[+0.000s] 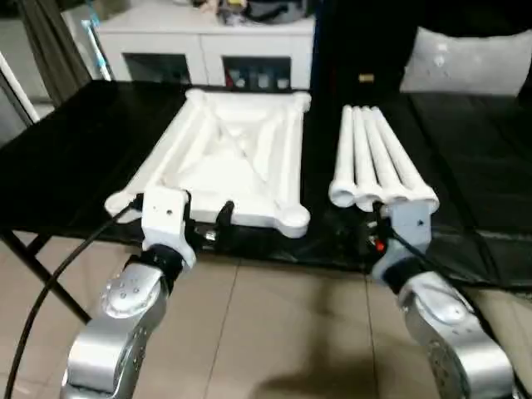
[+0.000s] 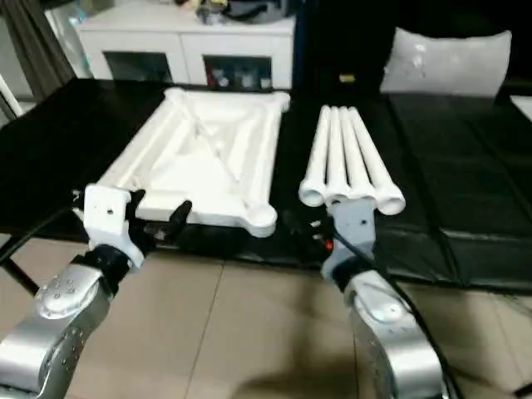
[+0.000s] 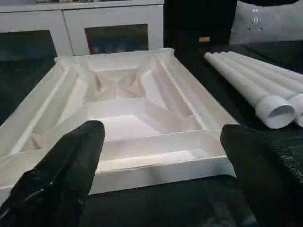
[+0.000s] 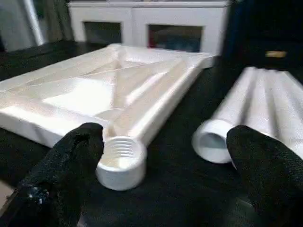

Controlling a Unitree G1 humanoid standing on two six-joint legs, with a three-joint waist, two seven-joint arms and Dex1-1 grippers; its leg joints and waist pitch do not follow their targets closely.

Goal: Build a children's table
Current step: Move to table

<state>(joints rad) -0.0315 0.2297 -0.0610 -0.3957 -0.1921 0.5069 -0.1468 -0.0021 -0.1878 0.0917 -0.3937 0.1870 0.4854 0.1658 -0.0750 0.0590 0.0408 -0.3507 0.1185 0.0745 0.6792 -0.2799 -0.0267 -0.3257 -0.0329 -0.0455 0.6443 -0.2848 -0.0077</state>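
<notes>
Just ahead of left gripper (image 3: 158, 175), upturned table top (image 3: 128, 118), untouched

— Where do the head cameras sit?
— High, side by side, looking forward and down over the silver forearms at the tabletop (image 1: 237, 162) and legs (image 1: 374, 158).
— And the wrist cameras?
— Low, near the table's edge; both catch the tabletop and the legs' open ends.

White tabletop (image 1: 237, 158), legs (image 1: 374, 158); black fingers (image 3: 71, 165)
</notes>
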